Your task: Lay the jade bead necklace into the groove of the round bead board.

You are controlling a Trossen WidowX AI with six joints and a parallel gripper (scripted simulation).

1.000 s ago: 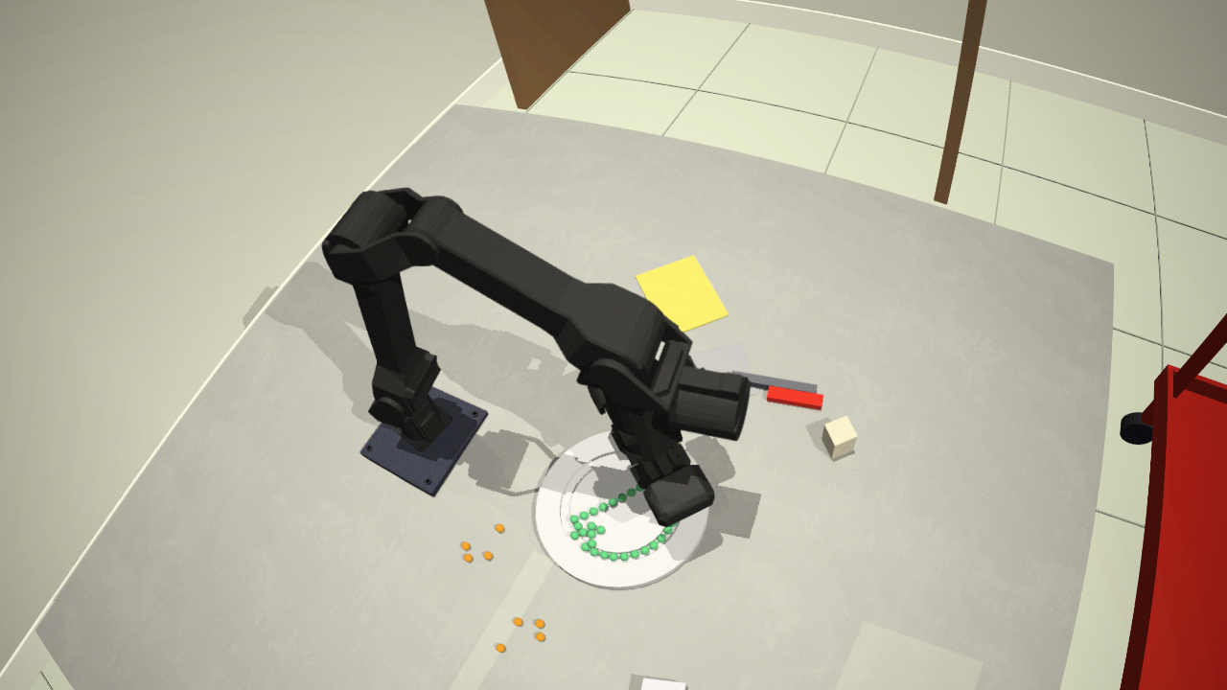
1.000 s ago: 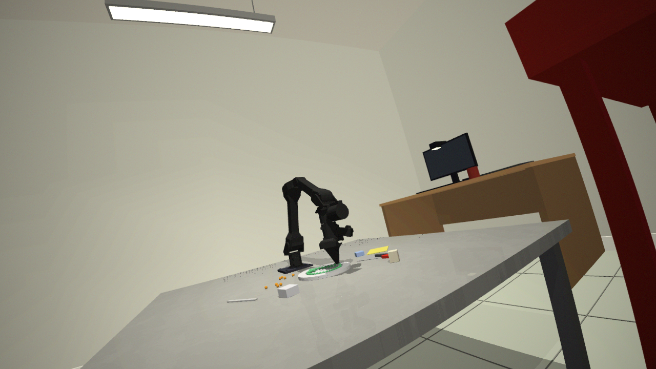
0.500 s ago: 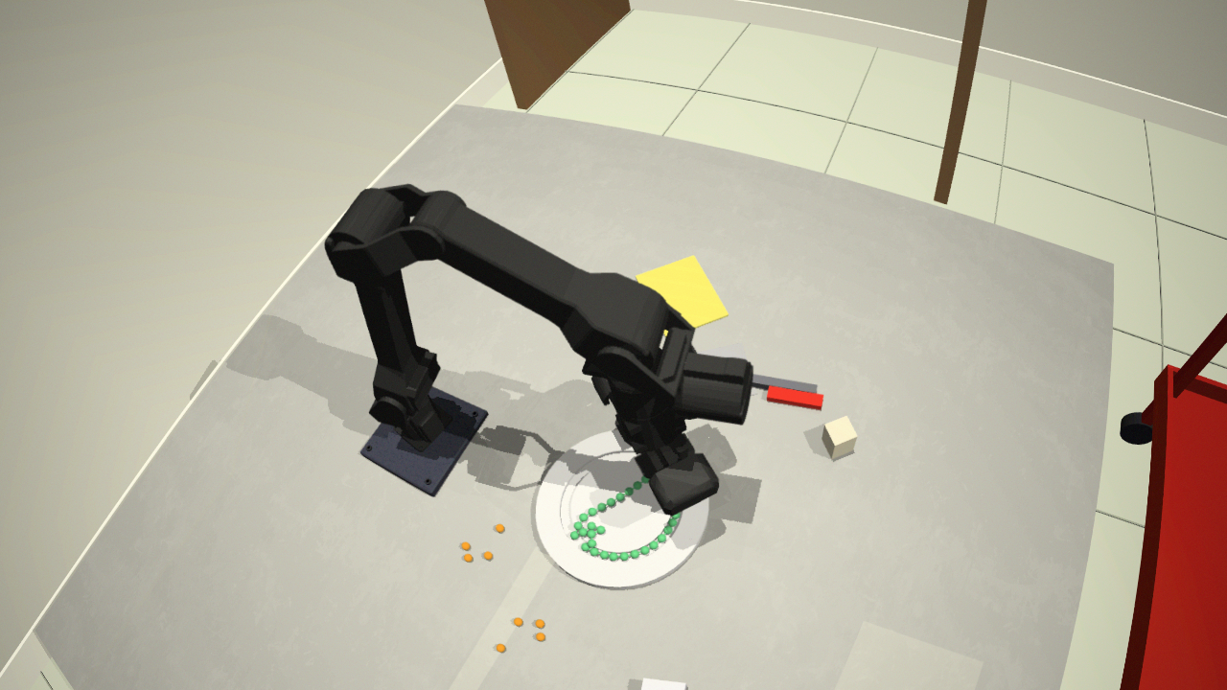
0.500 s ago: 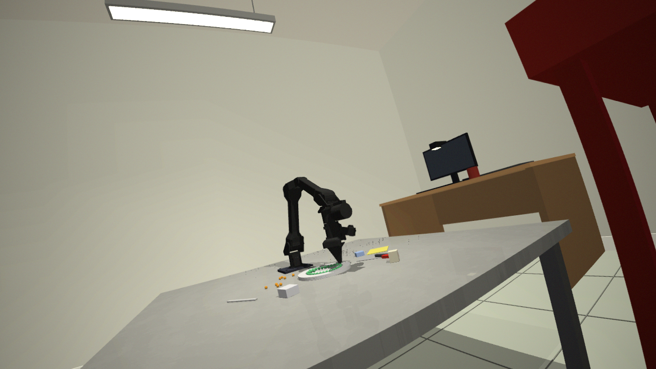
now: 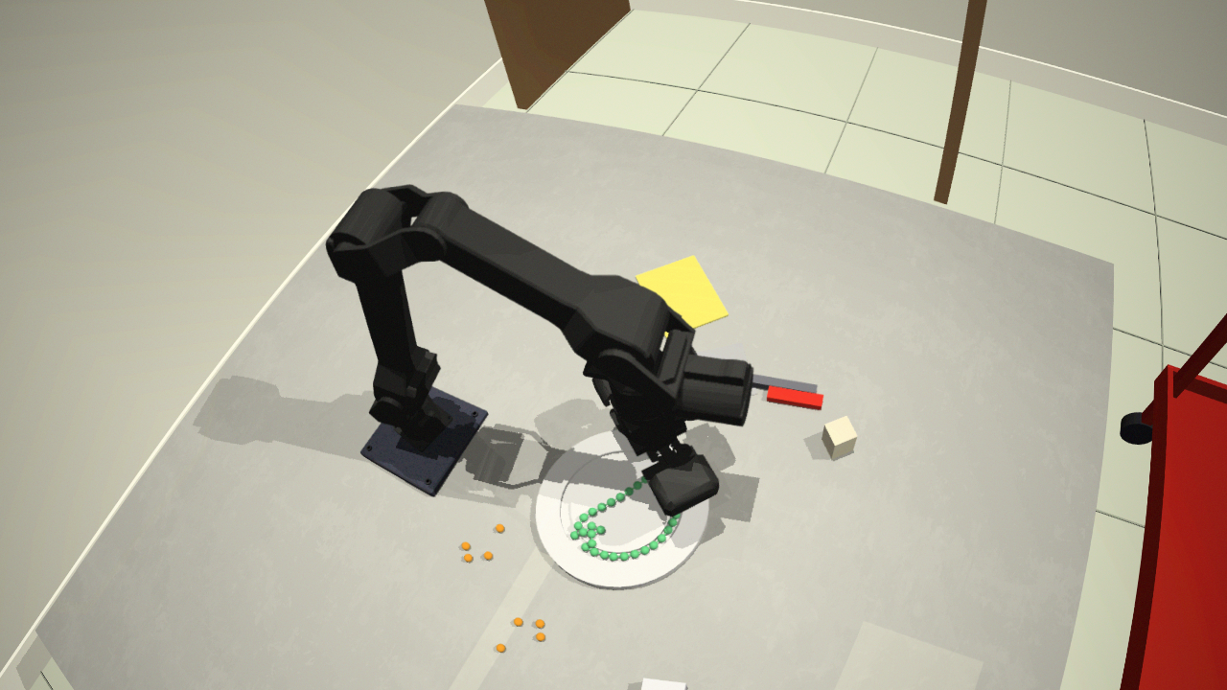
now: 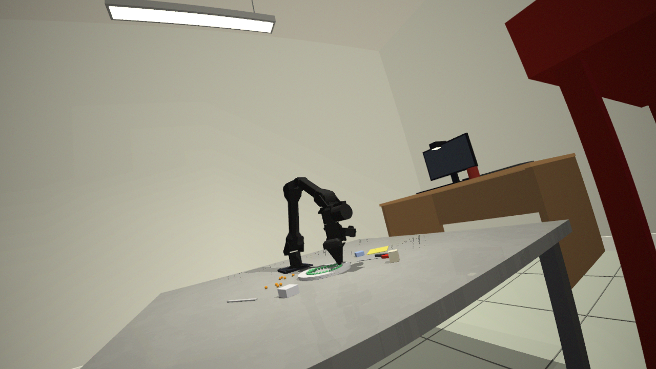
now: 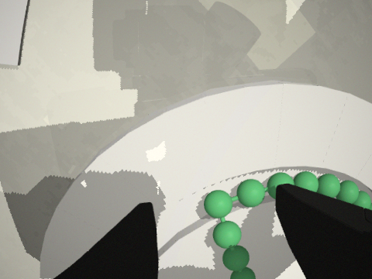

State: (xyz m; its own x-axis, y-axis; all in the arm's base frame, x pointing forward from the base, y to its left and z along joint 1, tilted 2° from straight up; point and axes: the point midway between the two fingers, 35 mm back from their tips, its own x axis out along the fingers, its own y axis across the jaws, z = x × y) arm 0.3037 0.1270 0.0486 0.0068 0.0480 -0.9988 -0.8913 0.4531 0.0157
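Note:
The round white bead board (image 5: 617, 577) (image 6: 301, 277) (image 7: 232, 112) lies flat on the table. The green jade necklace (image 5: 613, 556) (image 6: 310, 272) (image 7: 218, 204) lies on it. In the top view its near side curves along the groove, its left end is bunched with a small kink inward, and its far side runs nearly straight across the inner disc. My gripper (image 6: 340, 263) (image 7: 216, 206) is open, low over the board's right part. A corner bead shows between the fingertips in the wrist view; the right finger covers part of the curved run. In the top view the fingertips are hidden.
Orange beads (image 5: 488, 556) (image 6: 284, 277) lie left of the board in two groups. A white block (image 5: 663, 684) (image 6: 288, 290) is nearer the front. A yellow sheet (image 5: 690, 291) (image 6: 378, 250), a red-handled tool (image 5: 794, 397) and a cream cube (image 5: 839, 437) (image 6: 393, 255) lie beyond the board.

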